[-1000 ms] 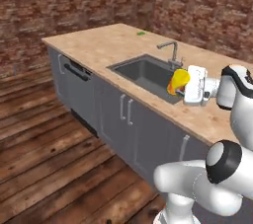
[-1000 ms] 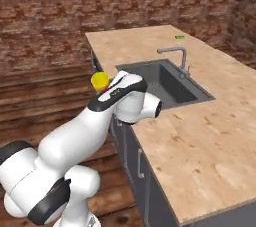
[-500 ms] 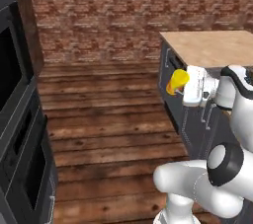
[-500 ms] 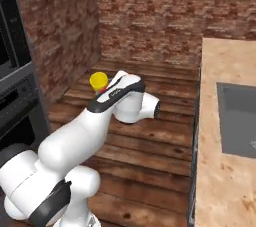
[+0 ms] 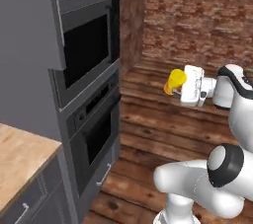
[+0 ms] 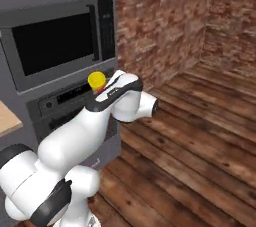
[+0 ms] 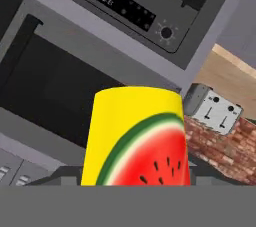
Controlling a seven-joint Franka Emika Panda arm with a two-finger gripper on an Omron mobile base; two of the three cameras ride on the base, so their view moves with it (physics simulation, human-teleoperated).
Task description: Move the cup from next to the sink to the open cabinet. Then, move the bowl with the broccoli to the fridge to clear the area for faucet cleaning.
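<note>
cup [image 5: 176, 80]: yellow, watermelon print, carried in the air over the wood floor [image 5: 163, 134] | hand [image 5: 184, 86]: jaws spread wide around the cup, gripping it | surroundings: grey oven stack [image 5: 89, 99] just ahead, toaster [image 7: 214, 109] on light wood bench [image 7: 231, 73] against brick wall [image 5: 197, 16]

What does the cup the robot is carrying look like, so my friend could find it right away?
Look in front of the tall dark grey oven wall and find the white robot arm held out over the wooden floor. At its end, the gripper is closed around the cup. It is small and bright yellow, with a red watermelon slice painted on its side; nothing else nearby is yellow.
</note>
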